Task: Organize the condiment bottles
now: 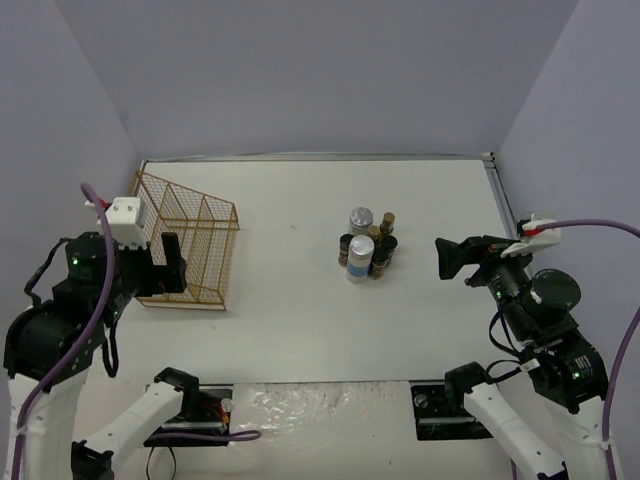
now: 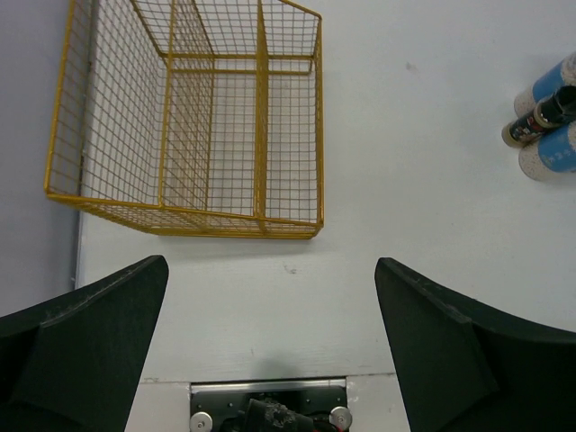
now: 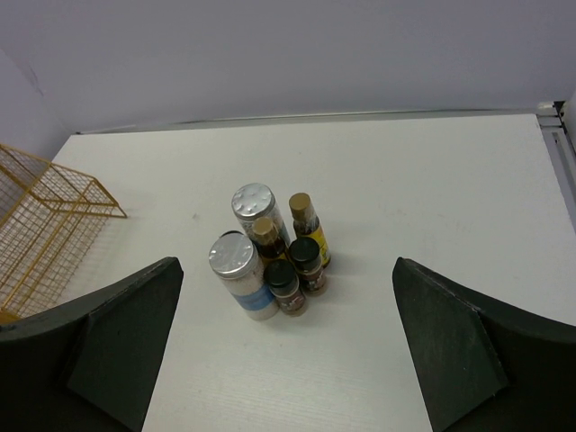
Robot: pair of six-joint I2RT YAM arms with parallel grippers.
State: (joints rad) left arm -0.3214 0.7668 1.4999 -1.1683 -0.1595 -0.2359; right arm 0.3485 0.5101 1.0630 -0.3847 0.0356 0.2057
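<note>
The condiment bottles point(image 1: 367, 245) stand in a tight cluster right of the table's middle. In the right wrist view I see two wide white bottles with silver caps point(image 3: 239, 273), two small dark jars with black caps point(image 3: 284, 285), and two slim brown-capped bottles with yellow labels point(image 3: 307, 226). Part of the cluster shows at the right edge of the left wrist view point(image 2: 547, 117). My right gripper point(image 1: 447, 258) point(image 3: 286, 262) is open and empty, right of the cluster and apart from it. My left gripper point(image 1: 172, 265) point(image 2: 270, 265) is open and empty, near the rack's front.
A gold wire rack point(image 1: 190, 240) with a divider stands at the table's left, empty; it shows in the left wrist view point(image 2: 198, 117) and at the left edge of the right wrist view point(image 3: 45, 225). Grey walls enclose the table. An arm base mount point(image 2: 270, 409) sits at the near edge.
</note>
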